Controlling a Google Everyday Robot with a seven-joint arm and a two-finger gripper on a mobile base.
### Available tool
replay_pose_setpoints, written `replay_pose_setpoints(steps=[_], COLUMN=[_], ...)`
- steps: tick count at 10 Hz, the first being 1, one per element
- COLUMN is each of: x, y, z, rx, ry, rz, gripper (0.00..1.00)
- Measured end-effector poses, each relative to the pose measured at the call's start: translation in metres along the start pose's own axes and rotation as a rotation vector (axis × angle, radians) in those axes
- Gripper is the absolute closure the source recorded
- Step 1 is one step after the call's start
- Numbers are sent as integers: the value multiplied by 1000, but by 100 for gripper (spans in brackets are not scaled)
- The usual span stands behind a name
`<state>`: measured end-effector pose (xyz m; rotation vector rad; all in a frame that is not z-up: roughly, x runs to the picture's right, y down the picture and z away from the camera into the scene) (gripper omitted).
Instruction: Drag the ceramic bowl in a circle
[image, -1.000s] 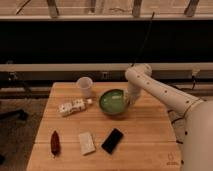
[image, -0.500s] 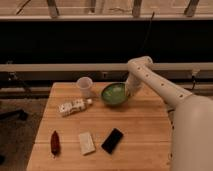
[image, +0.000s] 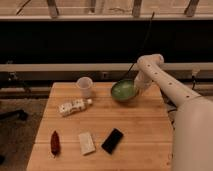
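The green ceramic bowl (image: 123, 91) sits near the far edge of the wooden table (image: 145, 130), right of centre, and looks tilted toward me. My gripper (image: 135, 89) is at the bowl's right rim, at the end of the white arm that comes in from the right. The bowl and the wrist hide the fingertips. The small translucent whitish cup (image: 84, 86) stands upright to the left of the bowl, apart from it.
A white bottle (image: 73, 106) lies left of centre. A red object (image: 54, 143), a pale bar (image: 86, 143) and a black phone (image: 112, 140) lie near the front edge. A dark wall and rails run behind the table.
The bowl has moved away from me and to the right, toward the table's far edge, with the gripper staying at its right rim. The arm has swung back with it.
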<state>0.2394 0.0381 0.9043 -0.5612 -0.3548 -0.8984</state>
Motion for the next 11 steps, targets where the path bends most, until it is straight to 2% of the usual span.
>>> replay_pose_setpoints(steps=[2, 6, 9, 11], x=[-1, -33, -62, -69], y=[26, 67, 80, 81], z=[-1, 1, 5, 4], rx=[-21, -59, -62, -56], ry=[1, -10, -43, -46], rz=[35, 52, 11, -2], gripper=[100, 100, 100, 100])
